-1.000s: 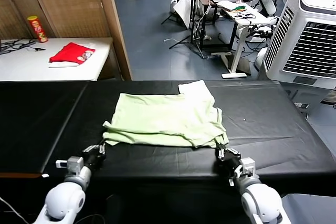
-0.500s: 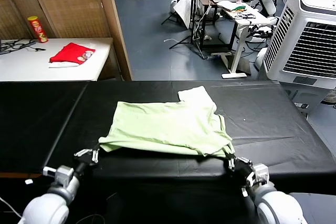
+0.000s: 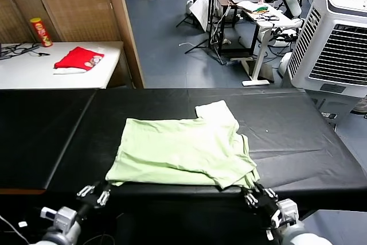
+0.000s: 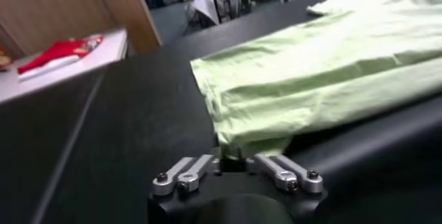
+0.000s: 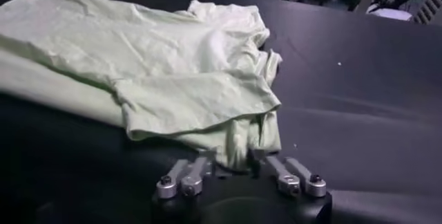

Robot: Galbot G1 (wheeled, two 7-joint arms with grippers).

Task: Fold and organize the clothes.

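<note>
Black table (image 3: pixel 298 142) carries the folded green T-shirt (image 3: pixel 180 150). Left gripper (image 3: pixel 94 194) and right gripper (image 3: pixel 257 196) sit at its near corners. Both jaws parted, gripping nothing.

Left claw (image 3: pixel 94 194), right claw (image 3: pixel 257 195): silver linkage fingers, screws, black base, grey-white wrists.

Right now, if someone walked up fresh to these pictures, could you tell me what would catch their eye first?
The pale green T-shirt, folded and wrinkled, lies bright on the black table at its near edge. The left gripper and right gripper sit at its two near corners, jaws open. Behind, a red garment lies on a white side table.
</note>
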